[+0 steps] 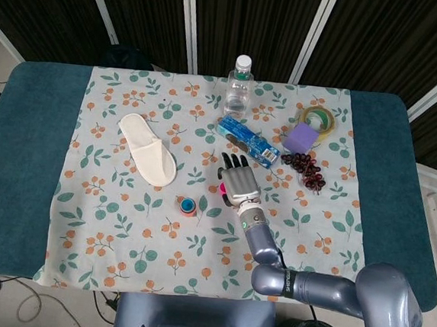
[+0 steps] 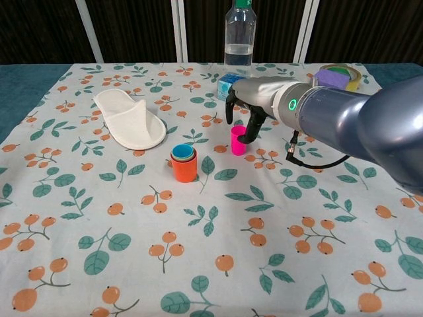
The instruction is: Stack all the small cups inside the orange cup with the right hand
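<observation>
The right hand [image 2: 243, 109] is held just over the pink cup [image 2: 238, 140], with its fingers [image 2: 250, 131] spread wide and curved down around the rim. The pink cup is stood upright just beside the orange cup [image 2: 184, 168], where smaller cups are nested.

Dark curtains [image 1: 239, 16] behind teal table [image 1: 28, 147]

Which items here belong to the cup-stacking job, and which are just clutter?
Job:
orange cup, smaller cups already nested inside
pink cup
right robot hand, over the pink cup

Clutter:
white slipper
water bottle
blue packet
purple block
tape roll
</observation>
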You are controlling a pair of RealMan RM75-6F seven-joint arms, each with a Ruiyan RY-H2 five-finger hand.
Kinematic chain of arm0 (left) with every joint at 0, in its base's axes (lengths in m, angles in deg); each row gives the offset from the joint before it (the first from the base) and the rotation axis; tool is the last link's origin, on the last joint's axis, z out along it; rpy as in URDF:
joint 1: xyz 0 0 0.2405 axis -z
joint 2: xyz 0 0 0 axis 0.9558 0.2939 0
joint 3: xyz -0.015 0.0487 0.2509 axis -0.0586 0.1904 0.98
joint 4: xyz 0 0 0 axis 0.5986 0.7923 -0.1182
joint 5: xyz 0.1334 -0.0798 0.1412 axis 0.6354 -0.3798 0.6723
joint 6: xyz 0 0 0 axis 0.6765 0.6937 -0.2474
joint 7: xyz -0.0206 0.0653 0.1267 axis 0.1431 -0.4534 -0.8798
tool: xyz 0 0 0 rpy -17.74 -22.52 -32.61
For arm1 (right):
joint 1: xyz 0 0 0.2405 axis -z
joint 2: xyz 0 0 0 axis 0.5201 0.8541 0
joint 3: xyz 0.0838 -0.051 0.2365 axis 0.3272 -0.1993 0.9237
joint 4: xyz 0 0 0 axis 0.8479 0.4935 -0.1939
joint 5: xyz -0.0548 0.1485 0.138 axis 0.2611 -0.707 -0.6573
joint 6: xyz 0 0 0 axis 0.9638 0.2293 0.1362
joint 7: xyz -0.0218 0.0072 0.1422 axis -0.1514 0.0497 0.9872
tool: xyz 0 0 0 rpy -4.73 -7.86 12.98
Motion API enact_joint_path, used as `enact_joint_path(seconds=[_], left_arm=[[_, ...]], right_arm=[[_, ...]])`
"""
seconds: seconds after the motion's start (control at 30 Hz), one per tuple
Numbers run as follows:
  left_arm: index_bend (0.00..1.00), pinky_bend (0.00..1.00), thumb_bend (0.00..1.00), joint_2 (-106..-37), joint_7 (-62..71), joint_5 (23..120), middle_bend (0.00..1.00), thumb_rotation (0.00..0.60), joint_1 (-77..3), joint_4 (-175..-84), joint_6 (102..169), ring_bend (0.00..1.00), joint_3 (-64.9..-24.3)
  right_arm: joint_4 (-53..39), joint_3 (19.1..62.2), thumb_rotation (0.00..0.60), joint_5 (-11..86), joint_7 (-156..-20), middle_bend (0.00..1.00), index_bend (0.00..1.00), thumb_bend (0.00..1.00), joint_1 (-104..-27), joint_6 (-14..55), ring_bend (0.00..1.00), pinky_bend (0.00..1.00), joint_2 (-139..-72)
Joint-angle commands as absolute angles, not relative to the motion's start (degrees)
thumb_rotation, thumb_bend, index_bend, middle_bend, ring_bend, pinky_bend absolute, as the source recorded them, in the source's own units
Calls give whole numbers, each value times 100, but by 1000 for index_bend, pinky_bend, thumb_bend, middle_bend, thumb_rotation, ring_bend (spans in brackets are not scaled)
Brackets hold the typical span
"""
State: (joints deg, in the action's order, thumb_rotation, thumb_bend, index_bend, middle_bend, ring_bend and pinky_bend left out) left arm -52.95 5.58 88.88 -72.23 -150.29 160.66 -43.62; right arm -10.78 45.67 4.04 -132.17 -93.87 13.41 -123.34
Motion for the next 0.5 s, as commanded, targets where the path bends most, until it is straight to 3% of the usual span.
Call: enact_joint_path(seconds=[0.03, 0.5], left_arm=[[128, 0, 732, -5297, 558, 8895, 4, 600, -7226, -15022, 16071, 0, -4359], [128, 0, 732, -5284, 540, 8900, 4, 600, -7219, -15038, 16068, 0, -4364]], right_arm=[[-1045, 4572, 600, 415, -13209, 0, 402, 417, -9390, 1335, 0, 78, -12365], [-843, 4615, 600, 382, -13211, 0, 425, 417, -9406, 1245, 0, 87, -12463]])
